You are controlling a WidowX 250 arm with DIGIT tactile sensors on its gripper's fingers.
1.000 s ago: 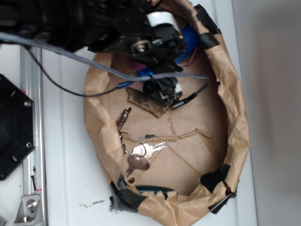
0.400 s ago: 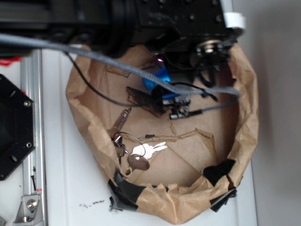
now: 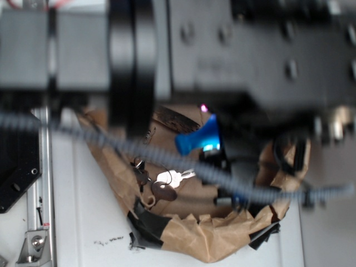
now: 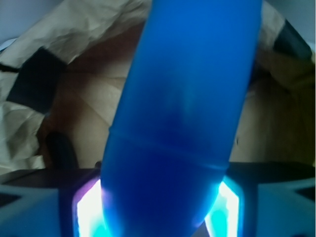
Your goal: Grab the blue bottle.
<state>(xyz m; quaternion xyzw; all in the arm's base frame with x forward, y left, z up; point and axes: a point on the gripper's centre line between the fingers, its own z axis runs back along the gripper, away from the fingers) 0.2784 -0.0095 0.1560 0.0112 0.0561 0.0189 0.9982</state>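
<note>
Blue bottle [image 4: 182, 123] clamped in the gripper [image 3: 214, 153], above the paper basket [image 3: 183, 236].

In the wrist view the gripper's two lit fingers [image 4: 86, 212] press against either side of the bottle's wide body, and the bottle reaches away from the hand over the brown paper floor. From outside, the blurred black arm [image 3: 222, 50] fills the top of the picture; the bottle's narrow neck sticks out to the left of the gripper. Below and left of the hand lie the keys [image 3: 167, 182], and a dark wood piece [image 3: 175, 118] shows up and to the left of it, partly hidden by the arm.
</note>
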